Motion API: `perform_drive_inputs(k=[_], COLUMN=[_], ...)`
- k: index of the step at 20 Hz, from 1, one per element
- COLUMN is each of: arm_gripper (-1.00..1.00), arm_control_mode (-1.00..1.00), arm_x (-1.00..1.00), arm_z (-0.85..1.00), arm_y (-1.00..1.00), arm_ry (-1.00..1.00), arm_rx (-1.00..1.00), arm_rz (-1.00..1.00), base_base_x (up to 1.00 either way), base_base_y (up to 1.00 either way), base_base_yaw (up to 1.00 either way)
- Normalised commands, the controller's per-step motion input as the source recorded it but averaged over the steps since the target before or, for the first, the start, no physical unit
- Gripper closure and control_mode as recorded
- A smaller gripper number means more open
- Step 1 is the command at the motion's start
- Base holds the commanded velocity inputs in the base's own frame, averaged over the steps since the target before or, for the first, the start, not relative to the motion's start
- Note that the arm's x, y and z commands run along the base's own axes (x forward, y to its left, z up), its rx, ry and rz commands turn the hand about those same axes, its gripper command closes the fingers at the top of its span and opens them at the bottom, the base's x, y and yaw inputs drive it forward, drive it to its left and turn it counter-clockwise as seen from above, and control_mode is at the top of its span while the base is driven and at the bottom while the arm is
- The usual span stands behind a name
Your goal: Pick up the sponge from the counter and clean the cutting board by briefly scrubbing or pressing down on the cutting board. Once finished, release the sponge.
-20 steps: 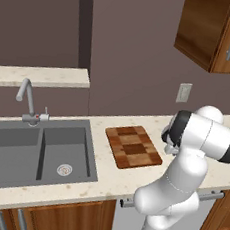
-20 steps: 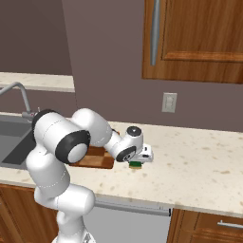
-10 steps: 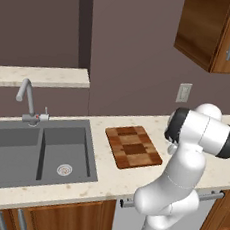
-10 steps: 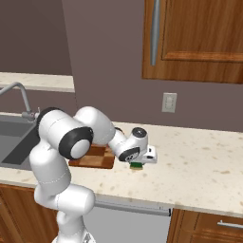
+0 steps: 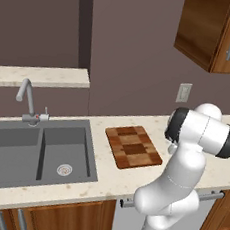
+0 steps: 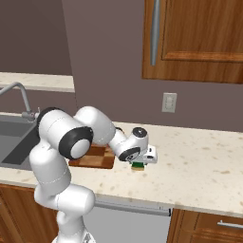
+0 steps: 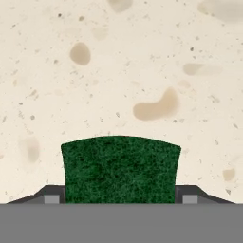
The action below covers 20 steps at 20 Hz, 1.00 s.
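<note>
The sponge [image 7: 121, 166], a small block with a dark green top, lies on the beige speckled counter [image 7: 142, 71]. In the right base view the sponge [image 6: 137, 165] sits just right of the checkered wooden cutting board [image 6: 92, 156], off its rim. My gripper [image 6: 139, 161] points straight down over it. In the hand view my gripper [image 7: 121, 197] straddles the sponge, one dark fingertip close beside each short side, jaws open. The left base view shows the whole cutting board [image 5: 134, 146], bare, with my arm standing to its right.
A grey double-basin sink [image 5: 33, 148] with a faucet [image 5: 26, 97] lies left of the board. A wall outlet [image 6: 169, 102] and a wooden wall cabinet [image 6: 194, 38] are above the counter [image 6: 199, 161], which runs on to the right. Its front edge is close below the sponge.
The hand has shifted slightly right and down over the sponge. The fingers are still at the sponge's sides. The board has not moved.
</note>
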Motion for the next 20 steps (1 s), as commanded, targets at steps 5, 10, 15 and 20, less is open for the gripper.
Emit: perform_drive_inputs(k=[5, 10, 15, 20], arm_gripper=[-1.0, -1.0, -1.0, -1.0], arm_control_mode=[-1.0, -1.0, -1.0, -1.0], arm_x=[0.0, -0.15, -0.38, -0.61], arm_z=[0.53, 0.81, 0.69, 0.51], arm_y=[0.01, 0.17, 0.68, 0.74], arm_ry=[0.0, 0.0, 0.0, 0.0], arm_rx=[0.0, 0.0, 0.0, 0.0], arm_rz=[0.0, -0.01, 0.0, 0.0], base_base_x=[0.0, 0.0, 0.0, 0.0], base_base_y=[0.0, 0.0, 0.0, 0.0], base_base_yaw=[0.0, 0.0, 0.0, 0.0])
